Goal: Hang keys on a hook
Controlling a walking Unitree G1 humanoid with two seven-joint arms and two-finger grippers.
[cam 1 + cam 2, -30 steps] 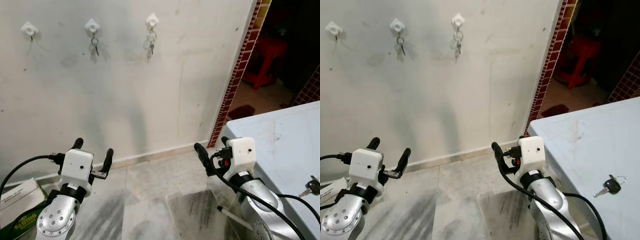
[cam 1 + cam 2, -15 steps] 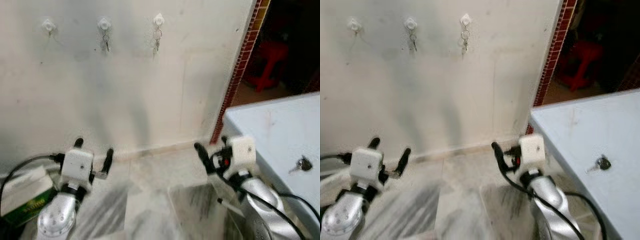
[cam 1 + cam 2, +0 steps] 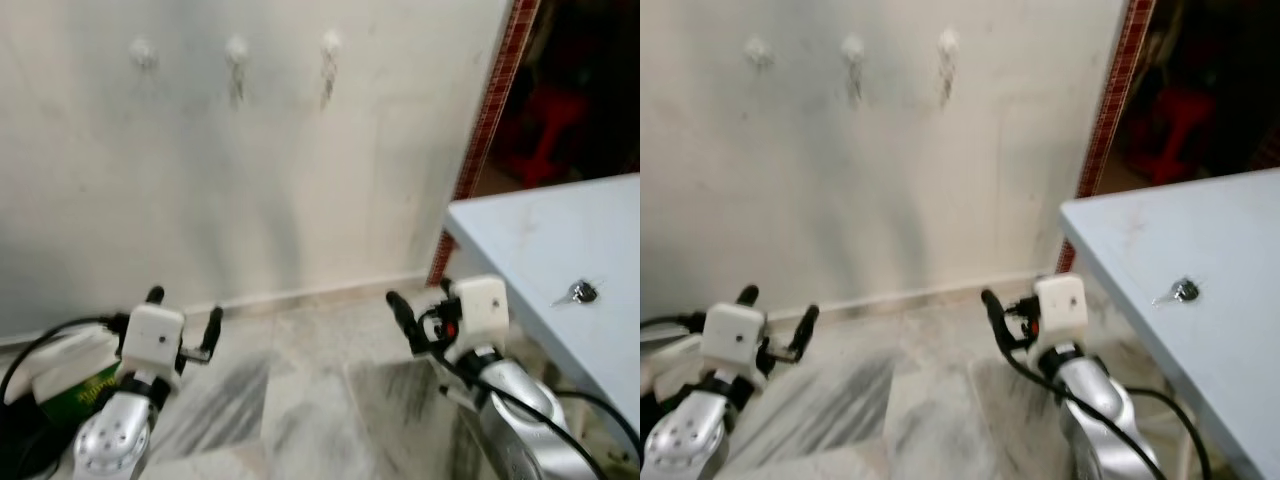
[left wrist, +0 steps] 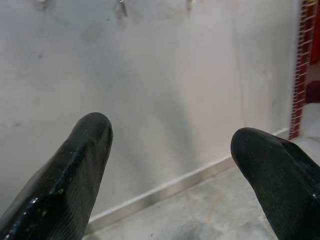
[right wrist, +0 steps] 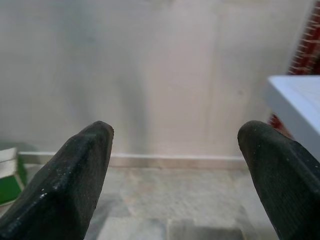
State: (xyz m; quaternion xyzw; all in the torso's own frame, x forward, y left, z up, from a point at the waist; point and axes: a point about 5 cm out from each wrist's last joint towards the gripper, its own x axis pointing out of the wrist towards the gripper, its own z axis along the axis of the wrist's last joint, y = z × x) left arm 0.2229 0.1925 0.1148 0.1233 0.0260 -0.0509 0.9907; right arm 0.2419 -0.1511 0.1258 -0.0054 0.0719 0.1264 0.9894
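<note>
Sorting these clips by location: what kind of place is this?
Probably a home entryway or hall: wall hooks on a scuffed plaster wall, a key on a pale blue table, marble-look floor tiles, and a tiled doorway edge beside them.

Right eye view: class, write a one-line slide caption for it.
Both open grippers, left and right, are held high above the floor; a key lies on the pale table, three wall hooks ahead.
</note>
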